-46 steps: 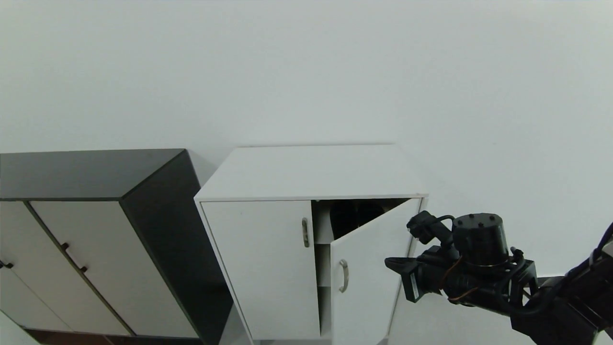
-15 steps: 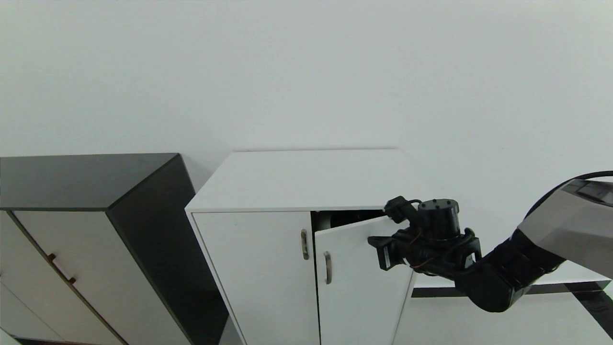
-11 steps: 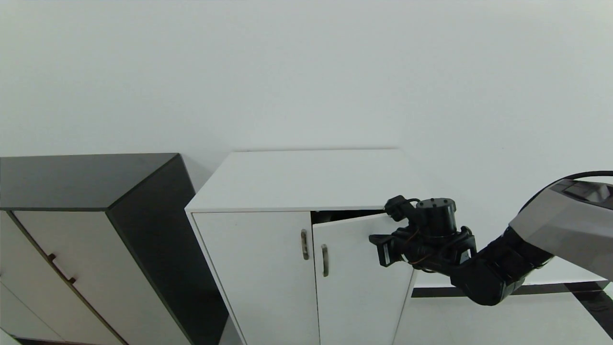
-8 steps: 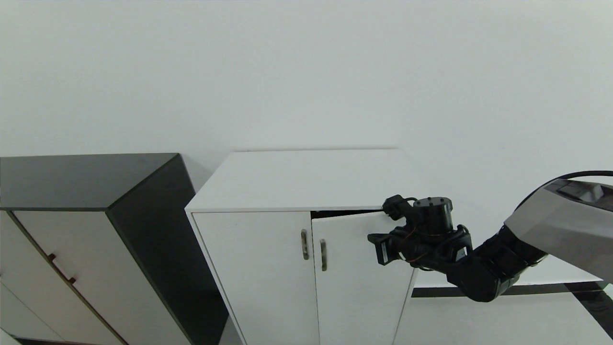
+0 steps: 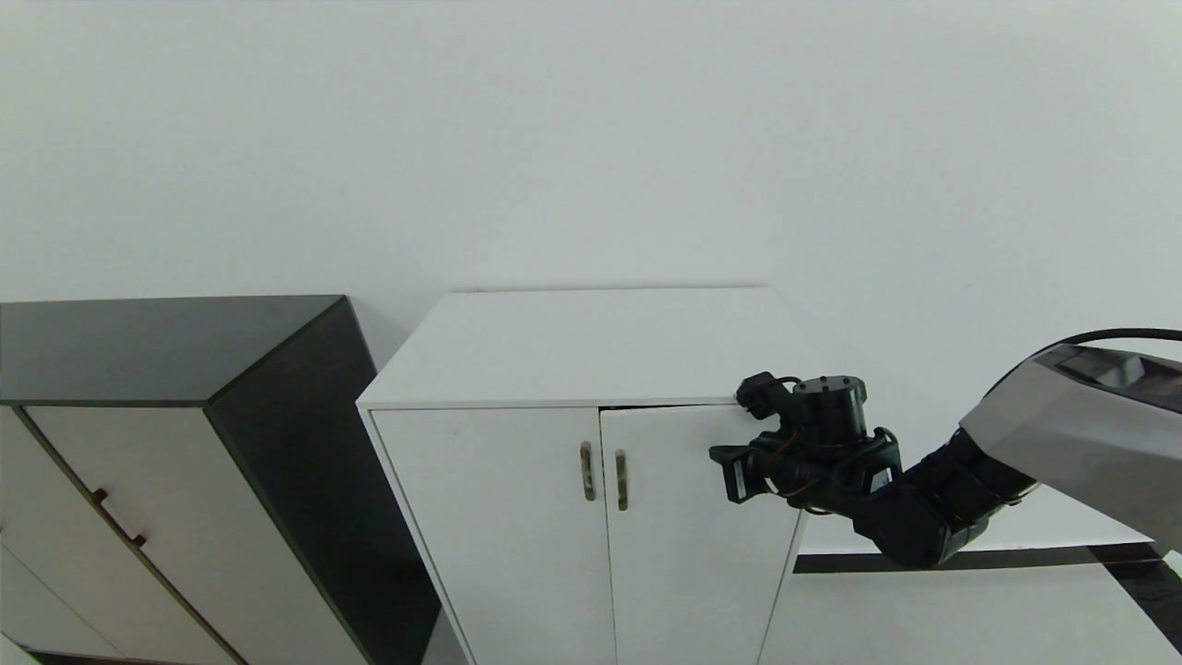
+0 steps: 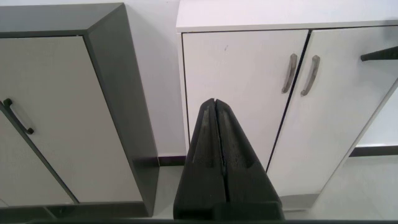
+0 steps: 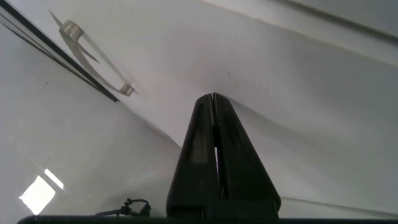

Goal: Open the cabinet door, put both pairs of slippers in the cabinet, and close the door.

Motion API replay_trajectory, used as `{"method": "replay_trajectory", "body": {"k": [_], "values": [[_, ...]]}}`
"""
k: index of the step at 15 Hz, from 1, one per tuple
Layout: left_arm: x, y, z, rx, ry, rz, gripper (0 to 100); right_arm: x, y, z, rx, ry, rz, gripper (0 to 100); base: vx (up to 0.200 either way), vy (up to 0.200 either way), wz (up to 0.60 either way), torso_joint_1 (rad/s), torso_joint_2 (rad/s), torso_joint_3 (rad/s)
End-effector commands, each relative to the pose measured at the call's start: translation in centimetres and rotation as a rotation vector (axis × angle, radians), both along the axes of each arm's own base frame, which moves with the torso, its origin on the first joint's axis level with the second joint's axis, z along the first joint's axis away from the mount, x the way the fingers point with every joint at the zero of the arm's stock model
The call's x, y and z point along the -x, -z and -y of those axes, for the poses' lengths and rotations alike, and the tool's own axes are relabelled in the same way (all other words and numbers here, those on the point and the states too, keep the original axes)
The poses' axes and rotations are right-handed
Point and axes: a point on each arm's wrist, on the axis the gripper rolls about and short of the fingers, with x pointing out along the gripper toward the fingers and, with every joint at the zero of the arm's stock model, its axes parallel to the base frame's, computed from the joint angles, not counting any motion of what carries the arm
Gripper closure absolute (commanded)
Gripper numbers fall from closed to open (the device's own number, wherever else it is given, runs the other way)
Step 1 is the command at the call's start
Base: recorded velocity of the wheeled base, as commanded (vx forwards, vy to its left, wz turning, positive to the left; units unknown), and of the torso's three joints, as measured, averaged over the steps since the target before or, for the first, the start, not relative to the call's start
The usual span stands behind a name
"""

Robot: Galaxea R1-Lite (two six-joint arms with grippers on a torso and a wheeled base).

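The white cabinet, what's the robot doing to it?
The robot's right tool, closed up tight, is up against the upper outer part of the right door of the white cabinet. That door sits about level with the left door, with just a thin dark line along its top, so it looks shut or almost shut. The left tool, also closed, hangs in front of the cabinet, holding nothing.

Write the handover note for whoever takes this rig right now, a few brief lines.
Right gripper: shut, tip against the right door of the white cabinet.
Left gripper: shut, empty, held back, facing the cabinet.
Done: both doors look closed, handles side by side; a thin dark line at the right door's top edge.
Left: check the door is flush, withdraw the right arm.
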Motion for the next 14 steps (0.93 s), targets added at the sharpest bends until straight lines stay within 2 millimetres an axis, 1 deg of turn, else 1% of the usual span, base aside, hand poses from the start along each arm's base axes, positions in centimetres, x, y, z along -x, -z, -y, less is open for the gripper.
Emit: {"method": "replay_trajectory", "body": {"k": [1,14], "values": [[-0.01,0.00,0.00,0.000,0.000,-0.002,100,-0.30,0.06,-0.08,-0.003,0.001,0.005,100,0.000,0.000,0.00,0.000,0.00,0.000],[0.00,0.00,0.00,0.000,0.000,0.000,100,-0.84,-0.30,0.07,-0.018,0.022,-0.001,100,0.000,0.000,0.00,0.000,0.00,0.000]]}}
